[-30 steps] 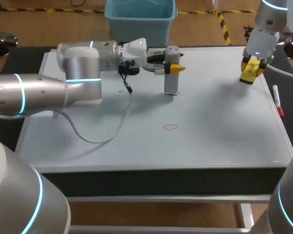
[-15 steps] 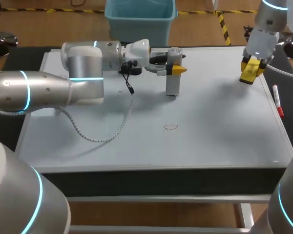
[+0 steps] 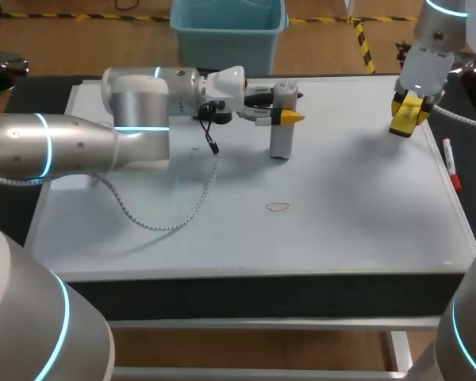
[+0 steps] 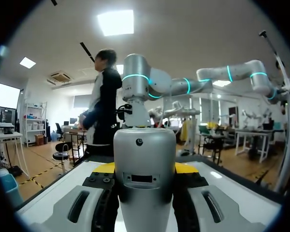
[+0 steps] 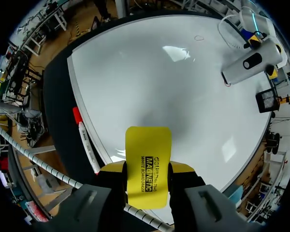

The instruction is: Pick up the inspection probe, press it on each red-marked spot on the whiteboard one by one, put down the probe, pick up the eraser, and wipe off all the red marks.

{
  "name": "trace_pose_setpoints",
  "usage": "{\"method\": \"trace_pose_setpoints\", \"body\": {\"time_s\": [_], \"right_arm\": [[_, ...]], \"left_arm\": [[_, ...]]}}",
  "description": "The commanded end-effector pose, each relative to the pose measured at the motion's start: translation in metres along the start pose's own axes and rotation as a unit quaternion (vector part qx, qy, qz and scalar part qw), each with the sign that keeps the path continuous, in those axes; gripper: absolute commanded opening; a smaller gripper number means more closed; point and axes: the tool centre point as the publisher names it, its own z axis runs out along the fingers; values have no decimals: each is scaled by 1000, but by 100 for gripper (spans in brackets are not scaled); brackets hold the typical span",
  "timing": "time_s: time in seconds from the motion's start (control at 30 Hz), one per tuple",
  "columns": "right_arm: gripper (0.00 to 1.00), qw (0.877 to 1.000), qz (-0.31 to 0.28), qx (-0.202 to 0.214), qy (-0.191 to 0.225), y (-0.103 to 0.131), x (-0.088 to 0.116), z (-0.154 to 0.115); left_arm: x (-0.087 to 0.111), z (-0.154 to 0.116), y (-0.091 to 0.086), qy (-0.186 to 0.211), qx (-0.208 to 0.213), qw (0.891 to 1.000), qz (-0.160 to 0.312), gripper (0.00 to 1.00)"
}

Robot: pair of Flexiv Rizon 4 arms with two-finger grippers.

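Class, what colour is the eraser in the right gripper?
The eraser is yellow with black print, clearest in the right wrist view.

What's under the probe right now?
Whiteboard shows around the tip of the upright probe, held in the left fingers. The spot right beneath the tip is covered, so nothing there can be seen.
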Motion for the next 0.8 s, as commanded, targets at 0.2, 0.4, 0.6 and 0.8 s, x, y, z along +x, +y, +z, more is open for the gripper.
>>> {"method": "trace_pose_setpoints", "body": {"time_s": [0.2, 0.4, 0.6, 0.8], "right_arm": [[0, 1000, -1, 1, 2, -1, 0, -1], [0, 1000, -1, 1, 2, -1, 0, -1], [0, 1000, -1, 1, 2, -1, 0, -1], [0, 1000, -1, 1, 2, -1, 0, -1]], "left_arm": [[-2, 4, 3, 8, 4, 1000, 0, 0], [-2, 4, 3, 7, 5, 1000, 0, 0], [-2, 3, 4, 6, 4, 1000, 0, 0], [-2, 2, 3, 4, 3, 1000, 1, 0]]}}
